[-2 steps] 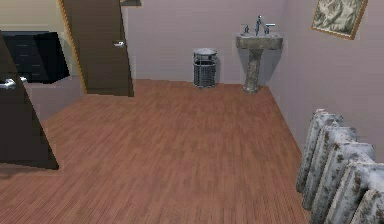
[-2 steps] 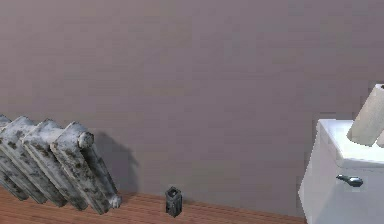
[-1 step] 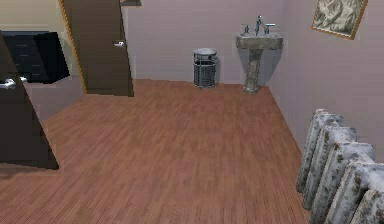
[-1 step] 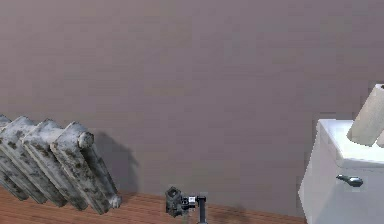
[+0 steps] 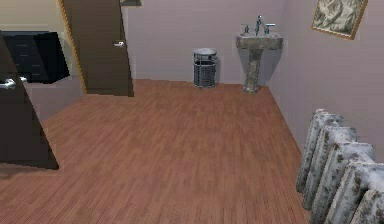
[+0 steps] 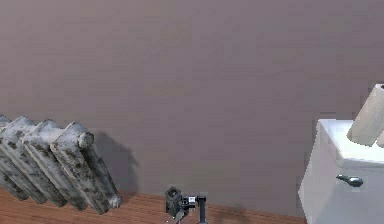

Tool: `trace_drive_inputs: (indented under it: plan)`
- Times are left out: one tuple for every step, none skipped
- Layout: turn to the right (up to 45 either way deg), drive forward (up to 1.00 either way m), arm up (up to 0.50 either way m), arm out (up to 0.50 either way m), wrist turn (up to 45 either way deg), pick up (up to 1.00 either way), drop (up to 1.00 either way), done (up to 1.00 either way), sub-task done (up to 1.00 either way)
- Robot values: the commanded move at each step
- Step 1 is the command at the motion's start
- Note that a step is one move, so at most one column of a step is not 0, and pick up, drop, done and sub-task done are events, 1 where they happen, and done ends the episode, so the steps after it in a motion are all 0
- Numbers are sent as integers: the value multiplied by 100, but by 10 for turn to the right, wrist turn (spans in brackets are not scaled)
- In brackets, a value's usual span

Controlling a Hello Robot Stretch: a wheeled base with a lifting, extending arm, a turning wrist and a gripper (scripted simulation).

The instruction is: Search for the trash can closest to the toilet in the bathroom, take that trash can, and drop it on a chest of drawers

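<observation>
Low between radiator (image 6: 55, 165) and toilet tank (image 6: 345, 175), over bare floor (image 6: 250, 218): pincer (image 6: 178, 213), carrying nothing; cannot tell whether clenched or released; farther off, at the floor's far edge beside the sink (image 5: 258, 55): trash can (image 5: 205, 68), upright, untouched; judged to be closing the search step; needs next a drive across the floor toward it, then turning the arm side to it.
</observation>
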Motion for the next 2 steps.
trace_drive_inputs:
  plan:
    - [0, 0, 0, 0, 450, 0, 0, 0, 0]
    - [0, 0, 0, 0, 450, 0, 0, 0, 0]
